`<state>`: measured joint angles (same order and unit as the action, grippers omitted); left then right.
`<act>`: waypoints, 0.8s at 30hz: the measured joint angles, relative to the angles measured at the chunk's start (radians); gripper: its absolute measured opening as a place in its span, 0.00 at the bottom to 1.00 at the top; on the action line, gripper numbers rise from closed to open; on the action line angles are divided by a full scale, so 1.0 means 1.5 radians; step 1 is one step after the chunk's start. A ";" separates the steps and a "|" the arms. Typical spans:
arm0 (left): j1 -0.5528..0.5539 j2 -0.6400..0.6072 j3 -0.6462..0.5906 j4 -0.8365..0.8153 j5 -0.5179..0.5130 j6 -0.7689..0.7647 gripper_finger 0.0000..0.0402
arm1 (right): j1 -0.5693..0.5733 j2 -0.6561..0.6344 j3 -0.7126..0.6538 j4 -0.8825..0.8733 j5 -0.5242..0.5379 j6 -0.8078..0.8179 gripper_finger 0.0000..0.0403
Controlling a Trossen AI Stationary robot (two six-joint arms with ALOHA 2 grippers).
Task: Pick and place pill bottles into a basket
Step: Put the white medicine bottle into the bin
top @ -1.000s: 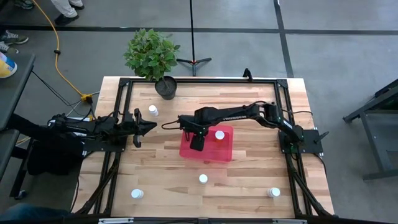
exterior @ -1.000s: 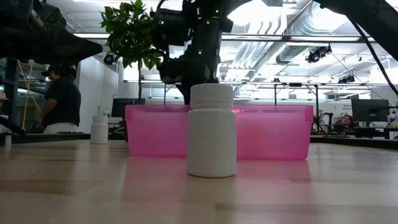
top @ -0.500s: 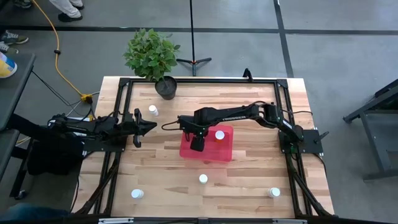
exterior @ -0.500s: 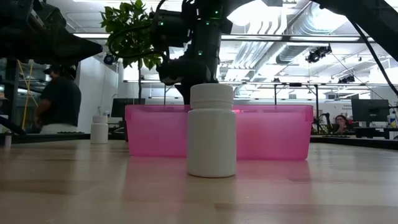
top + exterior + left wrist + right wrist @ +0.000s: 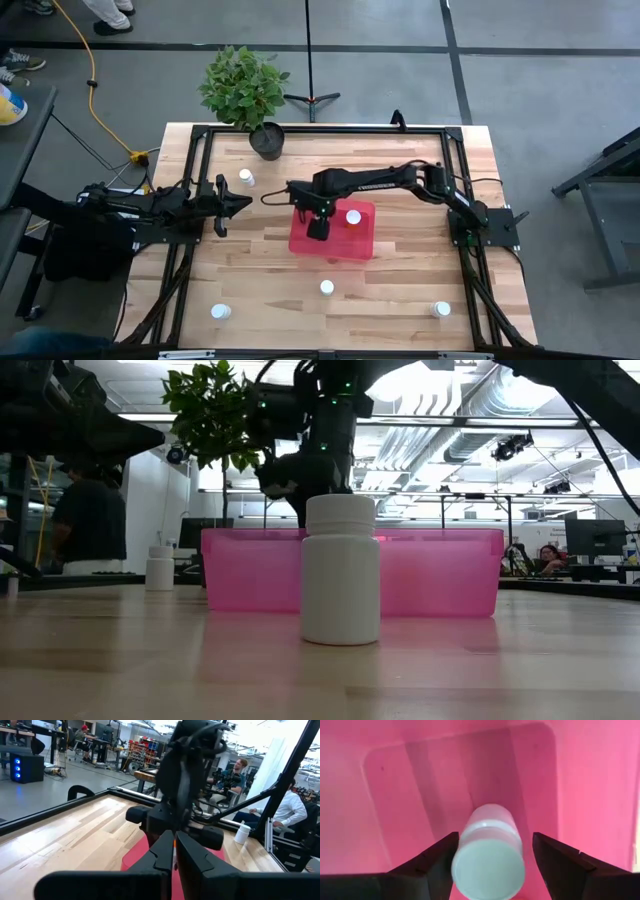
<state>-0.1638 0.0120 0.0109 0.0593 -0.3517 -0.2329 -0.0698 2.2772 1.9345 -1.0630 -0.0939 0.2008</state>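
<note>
The pink basket (image 5: pixel 361 243) stands mid-table. My right gripper (image 5: pixel 317 229) hangs over its left part, open. In the right wrist view a white pill bottle (image 5: pixel 488 851) is between the two fingers, above the basket floor (image 5: pixel 395 810). Another white-capped bottle (image 5: pixel 353 216) stands in the basket. Loose bottles stand on the table: one at the far left (image 5: pixel 246 177), one at near middle (image 5: pixel 326 287), which shows large in the low view (image 5: pixel 340 570), one at near left (image 5: pixel 220 311) and one at near right (image 5: pixel 441 309). My left gripper (image 5: pixel 238 203) waits shut at the table's left. My right gripper's fingers point down into the basket and stand on either side of the white bottle's body (image 5: pixel 470 840). A gap shows beside one finger (image 5: pixel 555 860). Whether the other finger (image 5: pixel 437 857) touches the bottle, I cannot tell.
A dark plant pot (image 5: pixel 267 140) with a green plant stands at the far left. A black frame rail (image 5: pixel 320 128) runs around the table. People show in the room beyond the table (image 5: pixel 88 520). Bare wood (image 5: pixel 400 290) lies near the front edge.
</note>
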 joint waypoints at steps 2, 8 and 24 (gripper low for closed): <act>0.000 0.000 0.000 0.000 0.000 0.000 0.14 | -0.007 0.000 0.008 -0.021 -0.016 0.000 0.60; 0.000 0.000 0.000 0.000 0.000 0.000 0.14 | -0.019 -0.001 0.043 -0.051 -0.026 0.000 0.61; 0.000 0.000 0.000 0.000 0.000 0.000 0.14 | -0.019 -0.001 0.212 -0.146 -0.005 -0.021 0.61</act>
<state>-0.1638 0.0120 0.0107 0.0596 -0.3523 -0.2331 -0.0986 2.2755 2.2532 -1.2819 -0.1011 0.1698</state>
